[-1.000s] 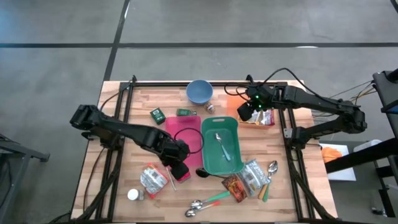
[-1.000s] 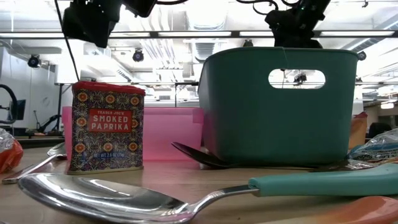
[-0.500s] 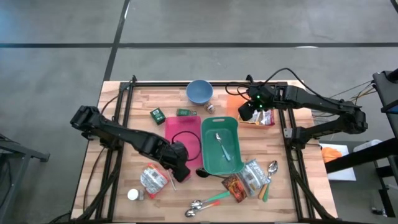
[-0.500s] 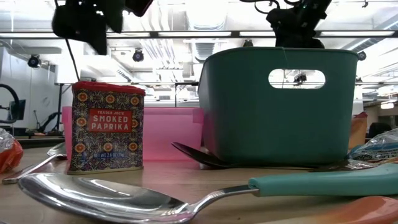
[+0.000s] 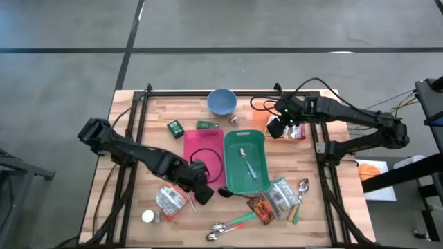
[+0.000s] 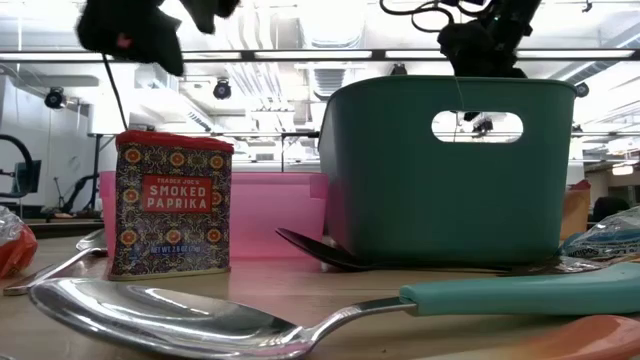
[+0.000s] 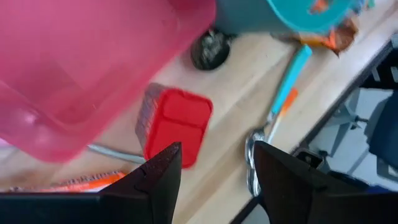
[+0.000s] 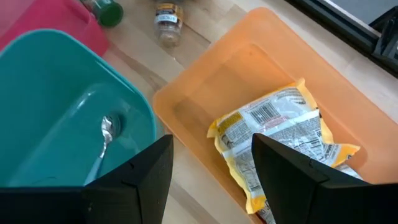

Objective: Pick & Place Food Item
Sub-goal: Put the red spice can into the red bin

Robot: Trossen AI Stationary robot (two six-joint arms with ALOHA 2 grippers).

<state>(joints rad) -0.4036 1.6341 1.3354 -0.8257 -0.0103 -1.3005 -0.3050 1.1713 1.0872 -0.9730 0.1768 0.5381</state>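
A smoked paprika tin with a red lid (image 7: 177, 124) stands upright on the wooden table, in front of the pink bin (image 7: 81, 68); the low view shows its patterned side (image 6: 170, 205). My left gripper (image 7: 217, 180) hovers open above it (image 5: 201, 188), fingers apart and touching nothing. At the far right, my right gripper (image 8: 211, 174) hangs open over the orange bin (image 8: 205, 93), with nothing between its fingers. A yellow food packet (image 8: 280, 143) lies in that bin. The high view shows the right gripper (image 5: 275, 128) at the bin's near-left corner.
A teal bin (image 5: 245, 162) holding a spoon sits mid-table beside the pink bin (image 5: 204, 153). A blue bowl (image 5: 221, 102) is at the far edge. Snack packets (image 5: 277, 197), a silvery packet (image 5: 169, 199) and spoons (image 5: 228, 227) lie along the near edge.
My left gripper has moved only slightly, staying above the paprika tin, and its wrist has rolled. It stays open. The right arm has lowered slightly.
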